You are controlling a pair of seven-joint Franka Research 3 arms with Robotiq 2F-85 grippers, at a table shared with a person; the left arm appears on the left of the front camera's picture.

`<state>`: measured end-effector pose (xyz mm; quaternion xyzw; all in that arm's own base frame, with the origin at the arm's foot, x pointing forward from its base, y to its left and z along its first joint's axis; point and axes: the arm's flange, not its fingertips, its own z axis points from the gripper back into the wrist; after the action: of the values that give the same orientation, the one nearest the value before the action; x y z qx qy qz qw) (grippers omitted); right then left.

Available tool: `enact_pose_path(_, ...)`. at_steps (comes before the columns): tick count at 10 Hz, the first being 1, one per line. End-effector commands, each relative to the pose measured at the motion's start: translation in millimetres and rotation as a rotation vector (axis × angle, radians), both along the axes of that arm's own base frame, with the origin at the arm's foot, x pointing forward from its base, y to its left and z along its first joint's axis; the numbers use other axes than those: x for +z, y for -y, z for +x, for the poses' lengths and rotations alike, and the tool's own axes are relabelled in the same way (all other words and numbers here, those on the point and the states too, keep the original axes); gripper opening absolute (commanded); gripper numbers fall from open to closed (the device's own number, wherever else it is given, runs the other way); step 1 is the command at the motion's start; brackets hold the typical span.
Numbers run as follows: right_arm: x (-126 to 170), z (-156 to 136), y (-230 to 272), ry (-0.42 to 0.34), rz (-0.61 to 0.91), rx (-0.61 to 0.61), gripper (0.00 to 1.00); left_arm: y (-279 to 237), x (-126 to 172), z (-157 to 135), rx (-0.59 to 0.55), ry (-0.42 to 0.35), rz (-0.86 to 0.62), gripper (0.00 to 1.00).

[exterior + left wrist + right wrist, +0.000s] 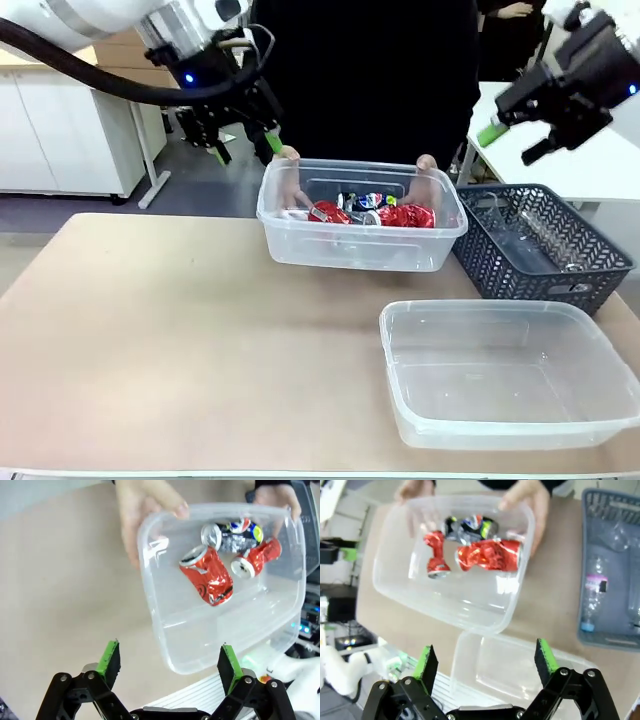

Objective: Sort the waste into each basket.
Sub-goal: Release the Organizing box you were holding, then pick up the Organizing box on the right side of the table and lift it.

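- Both grippers are hanging above the surface with jaws spread wide and gripping nothing. The left gripper [245,148] is at 11 o'clock and the right gripper [512,140] at 2 o'clock.
- A person's hands [142,520] are holding the far tub [360,255] at 12 o'clock, so a gripper reaching in is risking a knock against fingers on the rim.
- Crushed red cans [378,213] are lying bunched inside it, so a grab may be catching two at once or slipping off crumpled metal.
- The near tub [500,432] at 5 o'clock is sitting empty.
- Clear bottles [594,592] are lying in the dark lattice basket [495,262] at 3 o'clock, probably awaiting that empty tub.
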<state>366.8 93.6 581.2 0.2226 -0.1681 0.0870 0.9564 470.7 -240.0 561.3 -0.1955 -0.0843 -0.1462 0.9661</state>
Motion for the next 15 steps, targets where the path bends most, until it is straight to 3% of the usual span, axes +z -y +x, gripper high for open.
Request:
enact_pose_path(1, 14.5, -3.6, 1.8, 0.027, 0.027, -0.001, 1.00, -2.4, 3.8, 3.7, 0.044, 0.005, -0.008, 1.00)
enact_pose_path(7, 14.5, -3.6, 1.8, 0.027, 0.027, -0.001, 1.00, -2.1, 1.9, 3.5, 0.024, 0.003, -0.006, 1.00)
enact_pose_path(8, 13.5, -4.4, 0.8, 0.031, 0.010, -0.002, 1.00, 15.8, 10.2, -16.6, 0.070, 0.023, 0.058, 1.00)
enact_pose_path(10, 54.7, -77.1, 51.6, -0.054, -0.096, 0.022, 1.00, 73.9, 16.7, -79.6, -0.105, 0.023, 0.007, 1.00)
enact_pose_path(12, 53.7, -126.8, 111.7, -0.134, -0.300, -0.106, 1.00, 129.4, -0.9, -131.0, -0.006, -0.145, 0.067, 1.00)
enact_pose_path(13, 47.0, -143.9, 132.7, -0.139, -0.365, -0.237, 1.00, 145.1, -8.9, -154.2, 0.020, -0.219, 0.113, 1.00)
enact_pose_path(14, 42.2, -157.1, 146.0, -0.107, -0.397, -0.364, 1.00, 155.5, -20.3, -172.2, -0.068, -0.281, 0.169, 1.00)
enact_pose_path(15, 45.5, -158.5, 145.8, -0.026, -0.426, -0.453, 1.00, 159.6, -25.0, -174.0, -0.093, -0.308, 0.261, 1.00)
